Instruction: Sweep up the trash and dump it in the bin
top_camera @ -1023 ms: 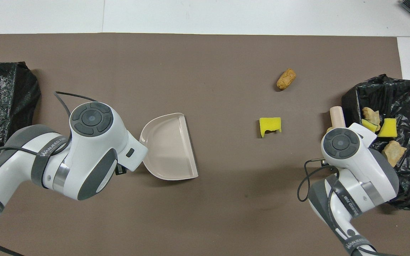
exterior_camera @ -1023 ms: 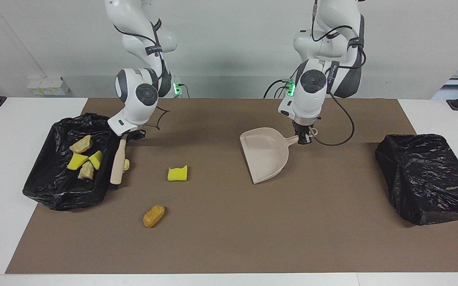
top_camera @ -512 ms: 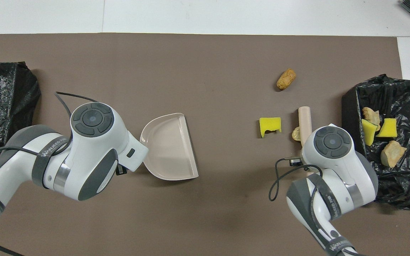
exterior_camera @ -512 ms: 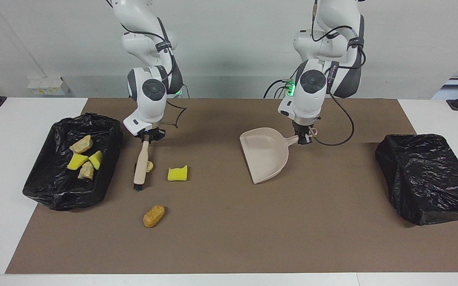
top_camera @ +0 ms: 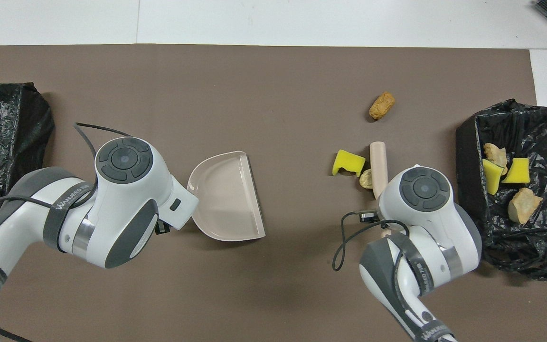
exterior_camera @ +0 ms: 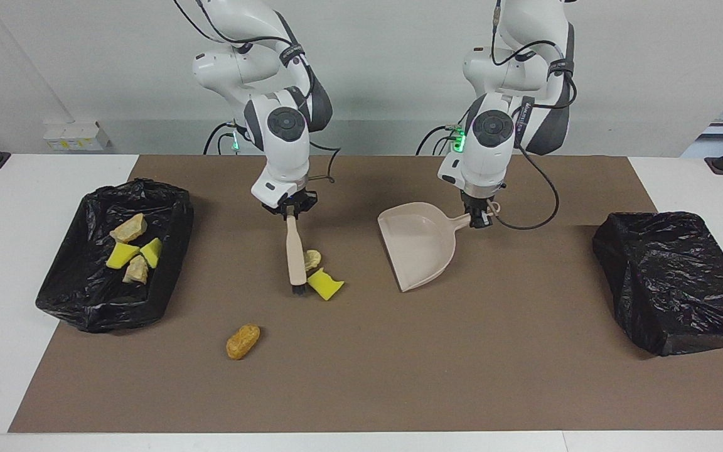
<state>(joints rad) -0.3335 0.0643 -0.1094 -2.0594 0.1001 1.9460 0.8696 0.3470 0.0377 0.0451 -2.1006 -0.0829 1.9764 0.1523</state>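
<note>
Nearest the robots, the right pincer [exterior_camera: 287,213] is clamped on the top of the brush [exterior_camera: 295,257] handle, and the left pincer [exterior_camera: 478,218] is clamped on the handle of the dustpan [exterior_camera: 418,245]. The dustpan rests on the table [exterior_camera: 361,389] with its mouth turned toward the right arm's end.

The step in hand looks like sweeping loose trash into the dustpan. A tan lump [exterior_camera: 312,257] touches the brush, and a yellow sponge chunk [exterior_camera: 325,284] lies just beside its bristles, both between the brush and the dustpan. To do this well:
- Keep the bristles low and the stroke steady, so neither piece slips around the brush end.
- Hold the dustpan lip flat on the table.

A brown lump [exterior_camera: 243,340] lies farther from the robots, well apart, and will likely need its own pass.

Four scraps sit in the black-lined bin [exterior_camera: 167,276] at the right arm's end of the table. A second black-lined bin [exterior_camera: 669,276] stands at the left arm's end.

The bands on the arms carry lettering, but I cannot read it surely.
</note>
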